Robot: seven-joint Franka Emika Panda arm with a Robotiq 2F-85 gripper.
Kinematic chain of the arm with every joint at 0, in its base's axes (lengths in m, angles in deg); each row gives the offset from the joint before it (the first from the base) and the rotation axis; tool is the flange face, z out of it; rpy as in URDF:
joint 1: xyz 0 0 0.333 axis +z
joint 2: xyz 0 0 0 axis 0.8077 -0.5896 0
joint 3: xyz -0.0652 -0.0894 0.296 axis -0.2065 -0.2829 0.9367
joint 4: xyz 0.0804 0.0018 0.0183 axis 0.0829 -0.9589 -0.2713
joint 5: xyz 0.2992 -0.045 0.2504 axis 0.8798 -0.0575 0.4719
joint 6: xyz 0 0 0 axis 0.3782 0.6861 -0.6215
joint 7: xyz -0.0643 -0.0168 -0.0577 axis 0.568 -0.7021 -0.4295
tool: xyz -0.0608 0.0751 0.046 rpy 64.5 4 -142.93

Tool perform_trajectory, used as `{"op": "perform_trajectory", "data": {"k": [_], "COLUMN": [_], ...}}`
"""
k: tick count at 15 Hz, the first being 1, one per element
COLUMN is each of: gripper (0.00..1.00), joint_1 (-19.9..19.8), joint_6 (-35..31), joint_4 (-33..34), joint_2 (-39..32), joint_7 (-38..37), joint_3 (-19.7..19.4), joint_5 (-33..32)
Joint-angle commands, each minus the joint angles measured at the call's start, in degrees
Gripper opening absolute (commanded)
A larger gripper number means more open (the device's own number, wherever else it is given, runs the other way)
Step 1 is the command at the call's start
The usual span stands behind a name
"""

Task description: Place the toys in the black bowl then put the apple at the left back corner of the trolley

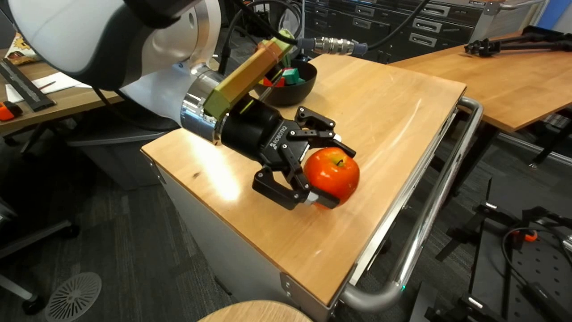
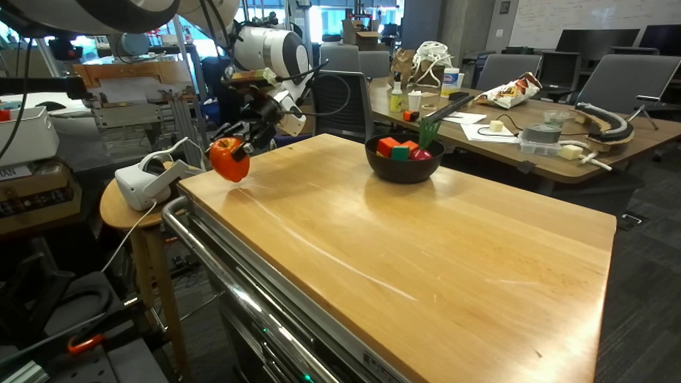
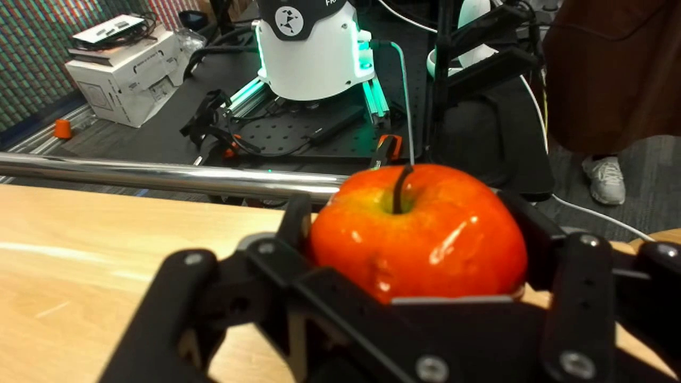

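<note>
The apple [image 2: 230, 160], glossy red-orange with a dark stem, sits between the two black fingers of my gripper [image 1: 338, 175]. Both fingers press against its sides, as the wrist view of the apple [image 3: 420, 234] also shows. It hangs low over the wooden trolley top [image 2: 425, 229], near the corner at the handle side; a faint reflection lies beneath it. The black bowl [image 2: 404, 171] stands farther along the trolley. Inside it are toys: red blocks [image 2: 387, 144], a teal block [image 2: 400, 153] and a dark red piece [image 2: 421, 155] with green leaves. Other bowl contents are partly hidden.
A silver rail handle [image 2: 255, 303] runs along the trolley's side. Beside the apple's corner is a round stool [image 2: 119, 207] carrying a white headset [image 2: 141, 183]. Wooden desks [image 1: 514, 85] stand close to the trolley. A cable [image 1: 393, 33] loops off the arm.
</note>
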Motion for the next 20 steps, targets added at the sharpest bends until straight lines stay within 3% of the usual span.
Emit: {"op": "perform_trajectory", "data": {"k": [1, 16, 17, 18, 20], "gripper": [0.60, 0.60, 0.62, 0.96, 0.97], "joint_1": [-0.69, -0.63, -0.60, -0.61, -0.71], "joint_6": [0.00, 0.33, 0.38, 0.42, 0.42], "joint_4": [-0.87, -2.14, -2.11, -1.96, -2.02], "joint_2": [0.87, -1.20, -1.11, -1.03, -0.71], "joint_7": [1.79, 1.30, 1.36, 1.35, 1.61], "joint_3": [0.86, 0.05, 0.06, 0.05, 0.17], "joint_5": [-0.73, -2.81, -2.92, -2.94, -2.87]}}
